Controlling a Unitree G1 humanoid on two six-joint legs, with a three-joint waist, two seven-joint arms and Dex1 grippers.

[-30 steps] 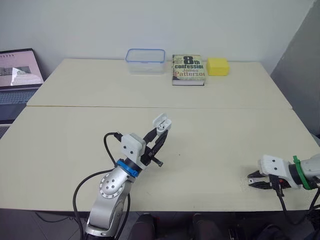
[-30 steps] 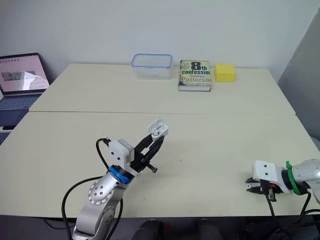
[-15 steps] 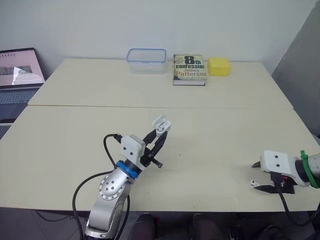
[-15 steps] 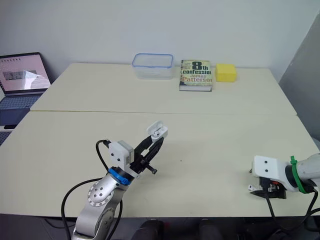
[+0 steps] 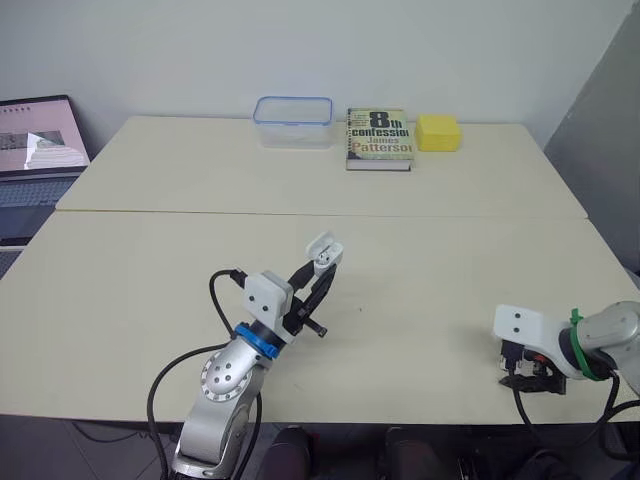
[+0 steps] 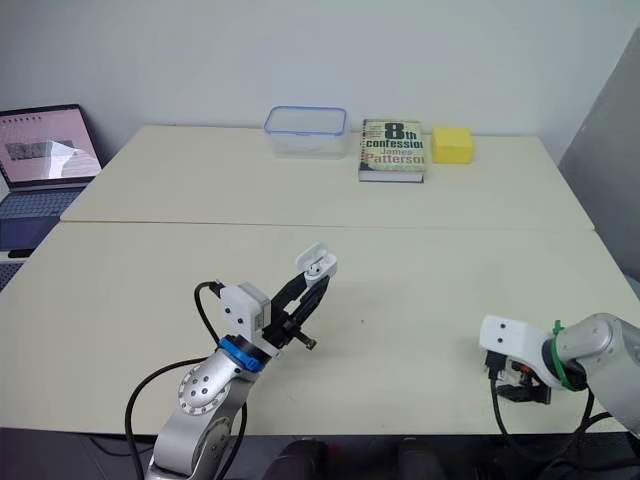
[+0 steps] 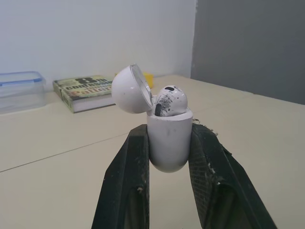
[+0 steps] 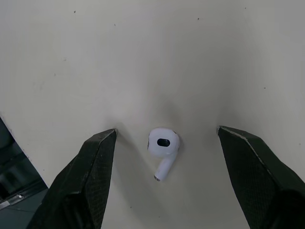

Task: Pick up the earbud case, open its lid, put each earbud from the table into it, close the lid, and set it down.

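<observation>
My left gripper [image 5: 318, 274] is raised over the near middle of the table, shut on the body of the white earbud case [image 5: 322, 249]. In the left wrist view the case [image 7: 167, 138] stands upright between the fingers, its lid [image 7: 132, 89] tipped open, and one earbud [image 7: 170, 100] sits in it. Near the table's front right edge my right gripper [image 5: 525, 366] points down at the tabletop. In the right wrist view it is open [image 8: 167, 130], with the second white earbud [image 8: 163, 144] lying on the table between the fingers [image 8: 95, 167], touching neither.
At the back of the far table are a clear blue-rimmed container [image 5: 292, 121], a book [image 5: 378, 138] and a yellow block [image 5: 437, 132]. A laptop [image 5: 35, 150] sits at the far left. The table's front edge [image 5: 440, 417] runs close to the right gripper.
The right gripper has turned a little and now points almost straight down over the loose earbud, and has spread open. The left gripper with the case has stayed put.
</observation>
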